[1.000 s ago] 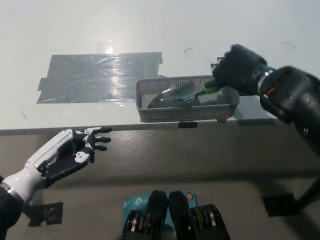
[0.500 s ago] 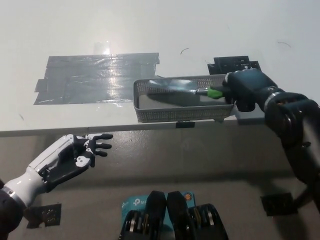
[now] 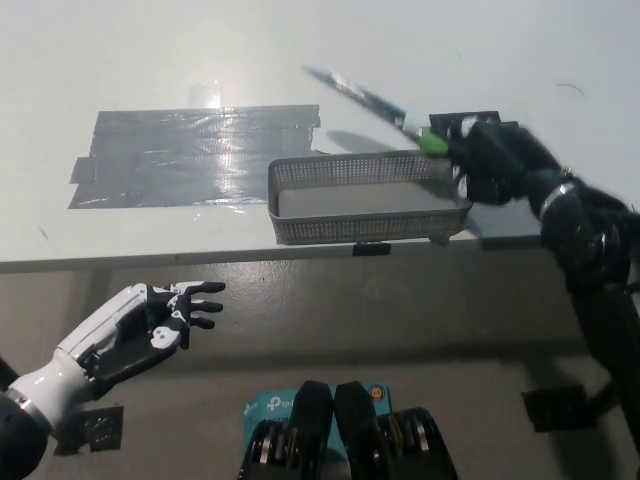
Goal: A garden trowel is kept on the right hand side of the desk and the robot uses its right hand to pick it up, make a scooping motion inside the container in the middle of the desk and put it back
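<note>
Closes black right hand [image 3: 495,162] on garden trowel [image 3: 368,99] by its green handle, blade slanting up and away, evidently to clear container [image 3: 360,228] just beside it. Leaves white left hand [image 3: 140,322] idle, fingers spread, well off below desk [image 3: 200,60] edge.

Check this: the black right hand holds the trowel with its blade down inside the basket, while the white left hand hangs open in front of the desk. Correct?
No. The head view shows the trowel raised, blade slanting up beyond the basket, not inside it. The black right hand holds it, and the white left hand hangs open in front of the desk.
</note>
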Available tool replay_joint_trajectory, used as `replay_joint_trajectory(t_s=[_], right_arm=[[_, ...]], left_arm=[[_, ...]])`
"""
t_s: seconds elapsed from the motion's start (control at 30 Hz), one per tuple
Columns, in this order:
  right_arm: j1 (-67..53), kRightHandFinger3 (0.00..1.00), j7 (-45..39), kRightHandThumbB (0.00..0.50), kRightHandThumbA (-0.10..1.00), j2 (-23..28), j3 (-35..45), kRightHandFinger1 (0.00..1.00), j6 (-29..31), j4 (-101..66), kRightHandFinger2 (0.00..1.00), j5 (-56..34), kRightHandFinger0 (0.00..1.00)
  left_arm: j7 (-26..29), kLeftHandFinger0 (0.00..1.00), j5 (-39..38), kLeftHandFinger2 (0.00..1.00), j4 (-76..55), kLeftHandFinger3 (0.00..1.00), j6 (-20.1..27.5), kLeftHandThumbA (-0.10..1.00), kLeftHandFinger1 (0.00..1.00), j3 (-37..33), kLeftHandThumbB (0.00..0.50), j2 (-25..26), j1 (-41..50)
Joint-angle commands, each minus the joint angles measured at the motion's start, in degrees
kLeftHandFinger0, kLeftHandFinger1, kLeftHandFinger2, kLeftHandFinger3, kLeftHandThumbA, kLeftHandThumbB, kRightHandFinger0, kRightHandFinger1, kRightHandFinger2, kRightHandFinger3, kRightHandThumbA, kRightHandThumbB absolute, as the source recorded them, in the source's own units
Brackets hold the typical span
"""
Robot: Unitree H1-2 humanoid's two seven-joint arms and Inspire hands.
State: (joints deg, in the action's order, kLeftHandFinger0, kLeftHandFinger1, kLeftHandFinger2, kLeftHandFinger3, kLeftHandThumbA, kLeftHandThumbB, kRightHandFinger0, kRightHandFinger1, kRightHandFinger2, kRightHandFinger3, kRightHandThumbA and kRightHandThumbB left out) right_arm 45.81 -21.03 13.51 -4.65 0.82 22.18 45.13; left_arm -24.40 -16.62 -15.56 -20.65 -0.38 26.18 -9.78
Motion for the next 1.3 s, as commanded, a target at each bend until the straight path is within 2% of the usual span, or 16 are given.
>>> replay_joint_trajectory(t_s=[0.0,0.07,0.1,0.23,0.43,0.6,0.73,0.8,0.83,0.9,0.97,1.0,1.1,1.13,1.2,1.27], right_arm=[[9.5,0.49,5.5,0.133,-0.10,3.9,1.6,0.21,0.9,-2.4,0.53,-3.5,0.00],[10.9,0.47,5.0,0.050,-0.10,5.3,1.2,0.17,0.6,-2.0,0.50,-3.5,0.00],[11.8,0.54,4.2,0.150,-0.10,6.1,1.3,0.27,0.3,-1.8,0.55,-4.1,0.00],[14.1,0.44,3.6,0.209,-0.10,11.2,0.0,0.24,1.5,-0.9,0.51,-3.6,0.00],[13.2,0.50,4.3,0.092,-0.10,18.0,-2.5,0.16,2.6,1.8,0.54,-1.8,0.00],[10.8,0.46,5.6,0.117,-0.10,21.5,-5.2,0.14,3.4,5.4,0.51,-0.8,0.00],[7.9,0.42,6.3,0.030,-0.10,23.2,-7.4,0.19,3.8,8.3,0.54,-0.2,0.00],[5.9,0.46,5.1,0.000,-0.10,23.3,-8.7,0.25,1.5,9.6,0.61,0.4,0.00],[4.7,0.70,5.1,0.000,-0.10,23.4,-9.4,0.25,0.6,9.8,0.58,0.9,0.00],[3.8,0.42,5.8,0.000,-0.10,23.1,-10.2,0.22,0.0,12.0,0.52,1.0,0.00],[3.4,0.48,6.4,0.001,-0.10,22.8,-10.7,0.25,-0.8,13.0,0.51,1.2,0.00],[3.0,0.69,6.1,0.000,-0.10,22.6,-10.9,0.27,-2.0,13.2,0.49,1.3,0.01],[3.1,0.40,7.3,0.000,-0.10,21.1,-12.2,0.10,-3.7,16.7,0.30,1.9,0.00],[3.3,0.50,6.1,0.000,-0.10,20.5,-12.7,0.12,-5.6,16.9,0.34,2.3,0.00],[4.5,0.48,4.0,0.000,-0.10,18.1,-14.7,0.15,-10.9,19.0,0.37,3.8,0.00],[5.3,0.77,3.9,0.000,-0.10,16.9,-15.6,0.24,-13.4,20.5,0.46,4.2,0.03]], left_arm=[[-0.2,0.80,0.0,0.87,-0.6,1.00,2.6,1.00,0.82,0.6,0.317,0.0,0.1],[-0.1,0.81,0.1,0.87,-0.7,1.00,2.4,1.00,0.82,0.6,0.318,0.1,0.3],[-0.1,0.81,0.0,0.87,-0.8,1.00,2.3,1.00,0.82,0.8,0.317,0.3,0.4],[-0.2,0.81,-0.2,0.85,-0.6,1.00,2.9,1.00,0.82,1.1,0.308,0.3,0.7],[-0.1,0.80,-0.3,0.85,-1.4,1.00,2.5,1.00,0.81,1.9,0.299,0.7,1.7],[-0.2,0.79,0.2,0.85,-1.1,1.00,3.1,1.00,0.81,2.2,0.321,0.8,2.0],[0.0,0.81,0.6,0.84,-1.4,1.00,3.3,1.00,0.80,2.2,0.328,1.0,2.7],[-0.3,0.82,0.0,0.85,-1.7,1.00,3.5,1.00,0.81,2.4,0.308,0.9,2.8],[-0.3,0.82,-0.1,0.85,-1.7,1.00,3.7,1.00,0.81,2.6,0.306,0.9,3.0],[-0.1,0.83,0.2,0.86,-1.9,1.00,3.3,1.00,0.82,2.5,0.320,1.0,3.1],[-0.1,0.83,0.3,0.87,-1.8,1.00,3.3,1.00,0.83,2.5,0.325,1.0,3.0],[0.0,0.84,0.4,0.87,-1.7,1.00,3.4,1.00,0.83,2.4,0.323,0.9,3.0],[0.3,0.83,0.6,0.86,-2.0,1.00,2.8,1.00,0.82,2.5,0.331,0.9,2.9],[0.3,0.83,0.6,0.86,-2.1,1.00,2.9,1.00,0.82,2.5,0.325,0.9,2.9],[0.1,0.83,0.3,0.87,-2.3,1.00,3.2,1.00,0.82,2.6,0.318,0.9,3.4],[0.2,0.83,0.3,0.88,-2.4,1.00,3.5,1.00,0.83,2.7,0.313,0.8,3.6]])
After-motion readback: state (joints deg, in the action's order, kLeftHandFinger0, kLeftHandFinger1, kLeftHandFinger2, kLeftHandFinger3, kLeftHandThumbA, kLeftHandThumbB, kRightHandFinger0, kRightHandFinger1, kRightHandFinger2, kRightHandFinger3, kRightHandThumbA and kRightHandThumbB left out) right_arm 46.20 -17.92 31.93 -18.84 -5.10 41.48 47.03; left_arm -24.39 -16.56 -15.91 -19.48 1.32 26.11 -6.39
